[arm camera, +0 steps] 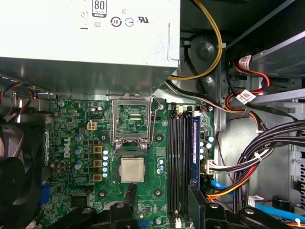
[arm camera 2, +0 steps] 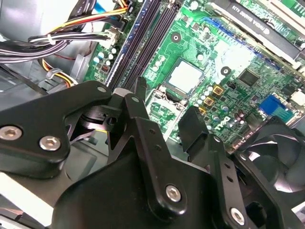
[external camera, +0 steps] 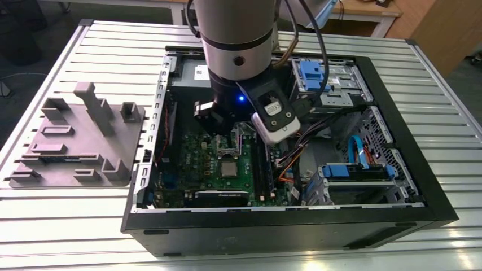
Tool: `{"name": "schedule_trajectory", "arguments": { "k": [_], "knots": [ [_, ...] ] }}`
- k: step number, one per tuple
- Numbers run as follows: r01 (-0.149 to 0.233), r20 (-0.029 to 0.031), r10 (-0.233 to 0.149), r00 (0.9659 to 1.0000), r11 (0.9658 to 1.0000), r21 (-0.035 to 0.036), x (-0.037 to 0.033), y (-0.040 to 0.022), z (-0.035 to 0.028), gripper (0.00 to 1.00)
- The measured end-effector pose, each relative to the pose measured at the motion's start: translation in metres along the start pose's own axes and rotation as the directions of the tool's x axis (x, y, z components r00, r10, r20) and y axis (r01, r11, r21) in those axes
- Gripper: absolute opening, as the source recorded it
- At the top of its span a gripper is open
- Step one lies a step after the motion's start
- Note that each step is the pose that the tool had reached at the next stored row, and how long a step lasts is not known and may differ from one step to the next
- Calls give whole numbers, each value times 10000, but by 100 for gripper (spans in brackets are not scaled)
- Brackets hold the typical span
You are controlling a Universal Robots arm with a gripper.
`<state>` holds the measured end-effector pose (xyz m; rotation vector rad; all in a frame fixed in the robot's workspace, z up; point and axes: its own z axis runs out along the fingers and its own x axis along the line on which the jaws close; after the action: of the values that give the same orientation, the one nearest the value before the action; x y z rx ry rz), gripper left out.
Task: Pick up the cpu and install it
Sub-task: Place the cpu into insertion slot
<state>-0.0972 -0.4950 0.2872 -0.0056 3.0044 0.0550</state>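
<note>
The cpu (arm camera: 132, 170), a small square chip with a pale metal top, lies flat in its socket on the green motherboard (arm camera: 76, 138); it is also seen in the second wrist view (arm camera 2: 187, 76) and the exterior view (external camera: 228, 167). The socket's metal frame (arm camera: 132, 119) stands hinged up beside it. My gripper (arm camera 2: 164, 112) hangs a little above the board, close to the cpu and off to one side. Its black fingers (arm camera 2: 139, 90) are spread apart with nothing between them. In the exterior view the gripper (external camera: 223, 134) is inside the open computer case (external camera: 286, 223).
A grey power-supply box (arm camera: 86, 38) sits past the socket. Memory slots (arm camera: 183, 152) run beside the cpu, with bundled cables (arm camera: 267, 143) beyond. A black fan (arm camera: 14, 167) flanks the other side. A grey fixture plate (external camera: 75, 141) lies on the slatted table at the exterior view's left.
</note>
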Motion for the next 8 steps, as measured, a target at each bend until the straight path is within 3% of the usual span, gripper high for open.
{"name": "schedule_trajectory", "arguments": {
  "k": [1,2,3,7,8],
  "knots": [
    [0,7,0,10000,10000,0,0,0,-2,54],
    [-1,-47,1,10000,10000,-2,0,1,2,54],
    [-7,-172,7,9999,10000,1,1,0,4,54],
    [-8,-214,8,9998,10000,1,1,0,4,54],
    [-10,-292,10,9996,10000,-2,1,0,9,54]
  ]
}}
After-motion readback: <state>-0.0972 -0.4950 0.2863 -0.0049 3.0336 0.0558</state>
